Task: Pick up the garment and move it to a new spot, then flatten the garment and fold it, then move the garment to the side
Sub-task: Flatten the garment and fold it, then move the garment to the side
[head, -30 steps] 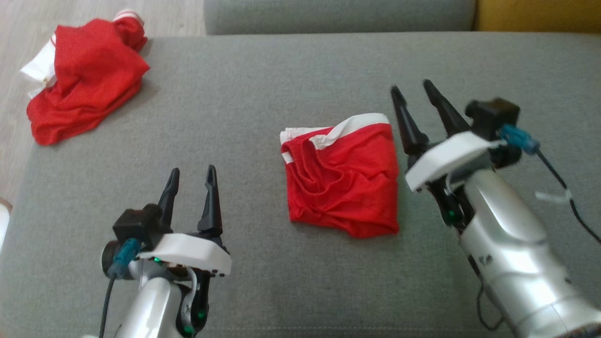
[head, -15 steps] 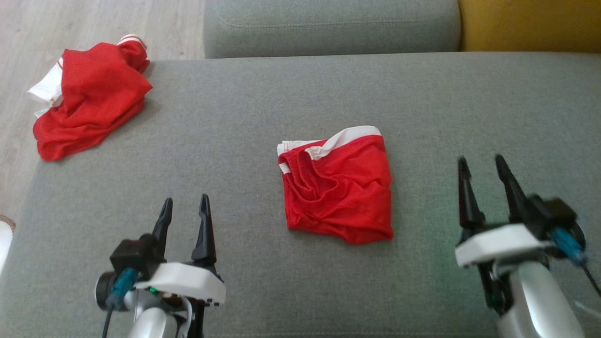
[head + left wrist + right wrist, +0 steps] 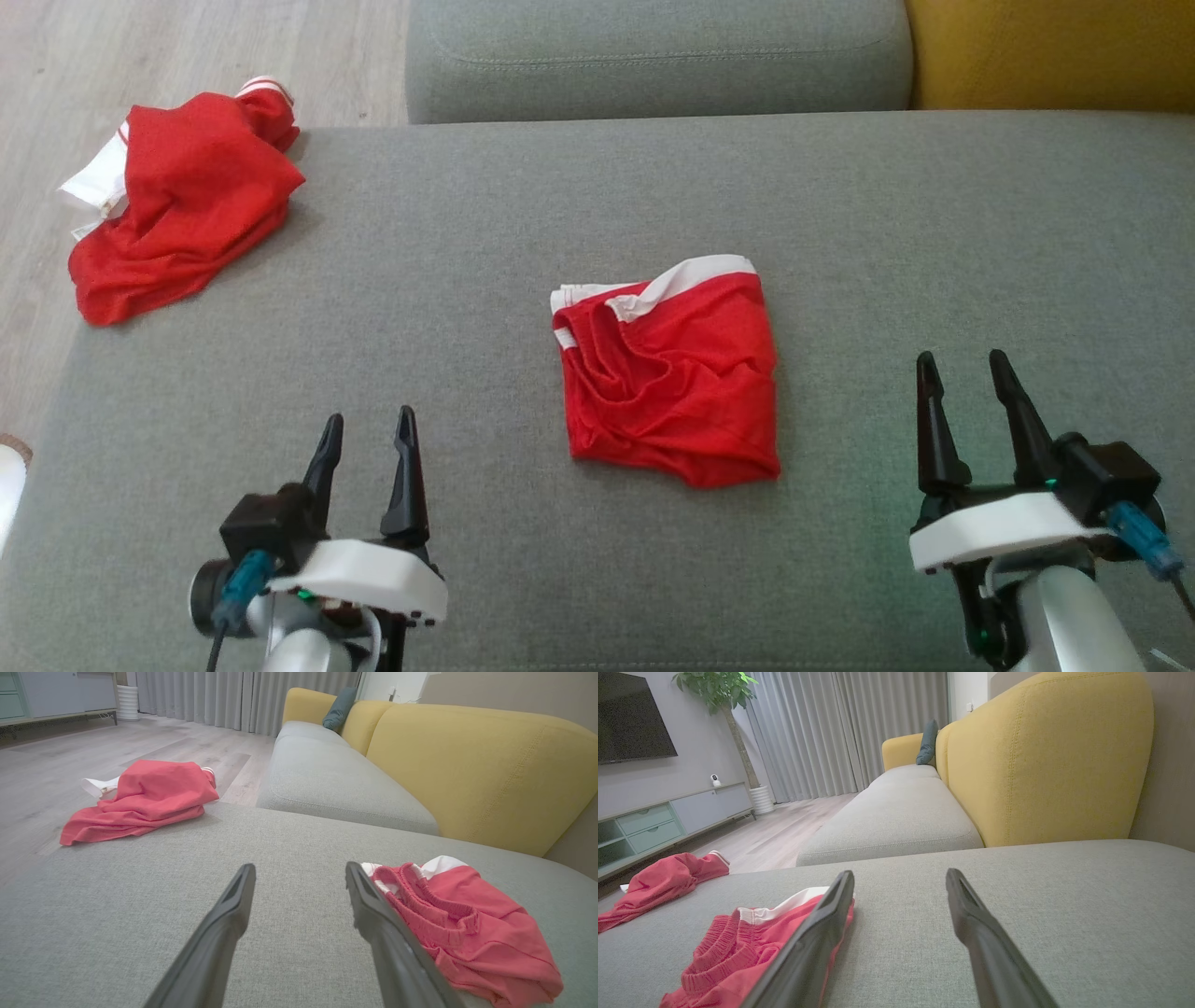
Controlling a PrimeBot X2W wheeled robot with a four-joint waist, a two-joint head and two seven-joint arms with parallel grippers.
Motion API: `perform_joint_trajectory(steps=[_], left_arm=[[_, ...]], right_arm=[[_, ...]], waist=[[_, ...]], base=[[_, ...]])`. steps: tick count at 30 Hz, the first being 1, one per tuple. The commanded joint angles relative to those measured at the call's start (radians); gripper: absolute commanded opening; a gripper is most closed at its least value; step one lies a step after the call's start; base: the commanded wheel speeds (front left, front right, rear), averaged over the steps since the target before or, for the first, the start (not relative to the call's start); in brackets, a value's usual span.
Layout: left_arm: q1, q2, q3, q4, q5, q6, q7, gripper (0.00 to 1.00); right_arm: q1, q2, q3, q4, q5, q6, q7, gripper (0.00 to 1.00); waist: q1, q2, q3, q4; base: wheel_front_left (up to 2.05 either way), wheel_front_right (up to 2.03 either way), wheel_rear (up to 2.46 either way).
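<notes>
Folded red shorts [image 3: 667, 373] lie mid-sofa [image 3: 467, 233], and both my hands are empty.
My left hand [image 3: 369, 417] and right hand [image 3: 961, 357] hover spread wide near the front edge, either side of the shorts. A crumpled red garment [image 3: 177, 215] spills over the far-left corner, partly hidden.

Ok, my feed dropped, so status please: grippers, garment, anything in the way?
Left gripper open, empty. Right gripper open, empty. Folded red garment on grey cushion, ahead between them, untouched. Second red garment heaped at far-left corner, well apart.
</notes>
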Motion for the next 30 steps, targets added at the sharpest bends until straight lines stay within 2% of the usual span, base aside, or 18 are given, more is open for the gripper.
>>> perform_joint_trajectory(steps=[1, 22, 25, 30], left_arm=[[-0.032, 0.002, 0.036, -0.031, 0.012, 0.000, -0.012, 1.00], [-0.038, 0.001, 0.023, -0.018, 0.002, 0.005, -0.012, 1.00], [-0.042, 0.001, 0.019, -0.022, 0.000, 0.005, -0.012, 1.00], [-0.053, 0.001, 0.002, -0.027, -0.014, 0.007, -0.012, 1.00]], right_arm=[[-0.020, -0.002, 0.024, -0.037, 0.007, 0.007, 0.001, 1.00], [-0.025, -0.002, 0.020, -0.033, 0.003, 0.007, 0.041, 1.00], [-0.046, -0.002, 0.008, -0.024, -0.022, 0.007, 0.094, 1.00], [-0.125, -0.002, 0.008, -0.012, -0.001, 0.007, 0.241, 1.00]], waist=[[0.0000, 0.0000, 0.000, 0.000], [0.0000, 0.0000, 0.005, 0.011], [0.0000, 0.0000, 0.017, 0.017], [0.0000, 0.0000, 0.051, 0.035]], base=[[0.00, 0.00, 0.00], [0.00, 0.00, 0.00], [0.00, 0.00, 0.00], [0.00, 0.00, 0.00]])
